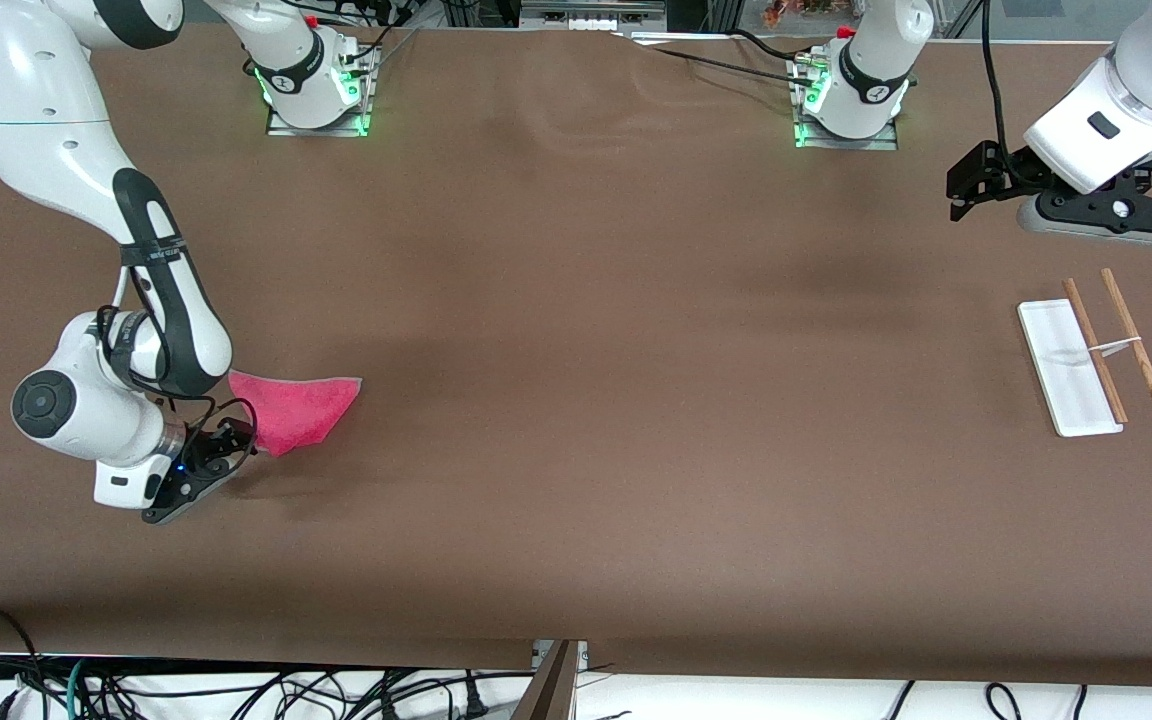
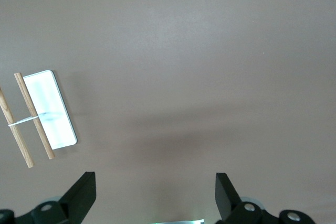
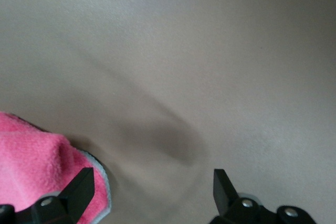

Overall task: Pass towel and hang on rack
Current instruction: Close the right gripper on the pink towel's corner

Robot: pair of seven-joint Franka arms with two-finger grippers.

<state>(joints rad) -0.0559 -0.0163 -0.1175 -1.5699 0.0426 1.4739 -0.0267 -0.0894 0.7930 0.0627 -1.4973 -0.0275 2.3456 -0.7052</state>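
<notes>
The pink towel [image 1: 301, 410] lies flat on the brown table toward the right arm's end. My right gripper [image 1: 226, 450] is low at the towel's corner nearest the front camera. In the right wrist view it [image 3: 152, 184] stands open, one finger over the towel's [image 3: 37, 171] pale edge and bare table between the fingers. The rack [image 1: 1071, 365] sits toward the left arm's end: a white base, with two brown rods [image 1: 1134, 340] joined by a short white crosspiece. My left gripper [image 1: 971, 185] hangs open above the table near the rack [image 2: 50, 108], holding nothing [image 2: 155, 187].
The brown table cover [image 1: 576, 400] spans the whole view. The two arm bases [image 1: 316, 90] [image 1: 846, 100] stand along the table's edge farthest from the front camera. Cables [image 1: 236, 690] lie below the nearest edge.
</notes>
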